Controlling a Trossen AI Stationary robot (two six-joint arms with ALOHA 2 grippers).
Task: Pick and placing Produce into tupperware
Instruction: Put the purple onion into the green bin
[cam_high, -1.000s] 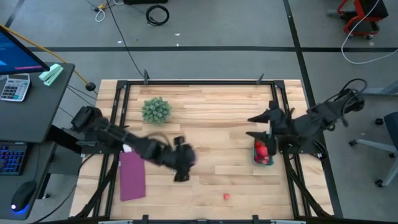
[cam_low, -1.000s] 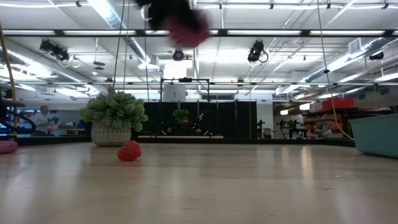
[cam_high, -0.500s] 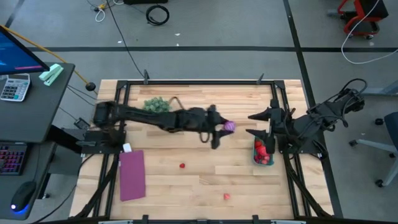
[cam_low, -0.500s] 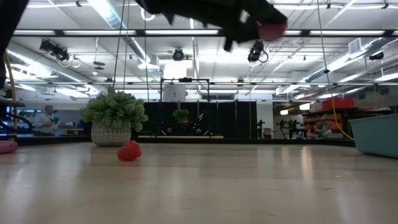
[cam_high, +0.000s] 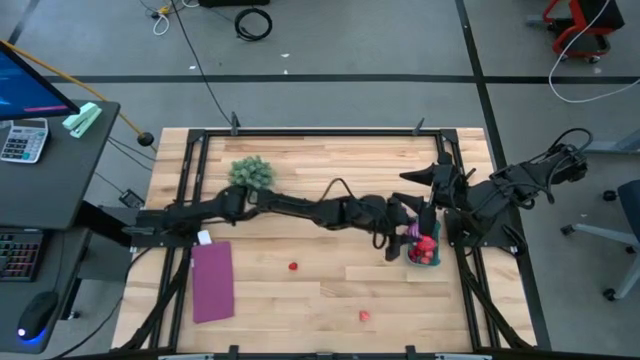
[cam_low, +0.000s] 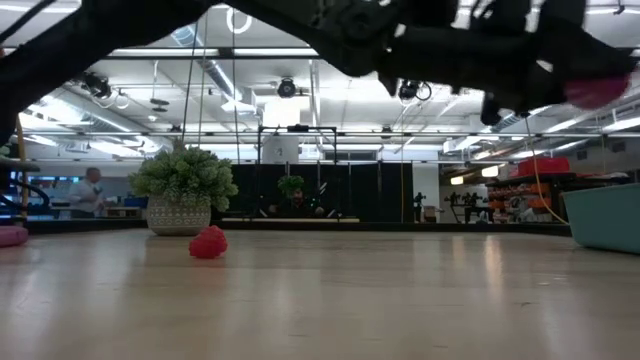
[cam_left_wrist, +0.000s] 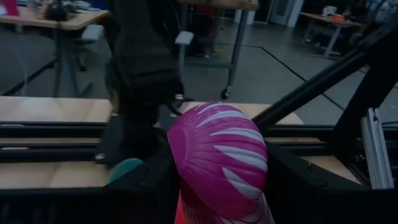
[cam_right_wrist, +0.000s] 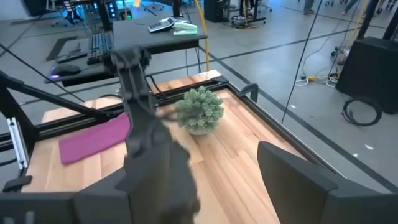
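Note:
My left arm reaches across the table to the teal tupperware (cam_high: 428, 258) at the right edge. My left gripper (cam_high: 408, 234) is shut on a round magenta produce piece with pale stripes (cam_left_wrist: 219, 159), held just over the tub's left rim; the low view shows that piece (cam_low: 598, 90) high above the tub (cam_low: 606, 216). Red pieces (cam_high: 422, 242) lie inside the tub. A red piece (cam_high: 292, 266) and a pink one (cam_high: 364, 316) rest on the wood. My right gripper (cam_high: 412, 194) hangs open just beyond the tub, touching nothing. My left gripper pinches the magenta piece by its two opposite sides (cam_left_wrist: 180, 163) between its two fingers (cam_left_wrist: 147, 190). The fingers come nearly level from the table's left. The piece is lifted clear, above the tub's rim.
A green spiky plant ball (cam_high: 251, 175) stands at the far left and a flat purple mat (cam_high: 212, 280) lies at the near left. The black frame rail (cam_high: 470, 262) runs along the right edge beside the tub. Open wood lies in the middle and near side.
My left gripper has swept from beside the purple mat toward the table's right edge, carrying the magenta piece clear of the wood as far as the tub, rising a little and levelling out. The arm is now stretched out. My right gripper has shifted slightly toward the back and turned a little.

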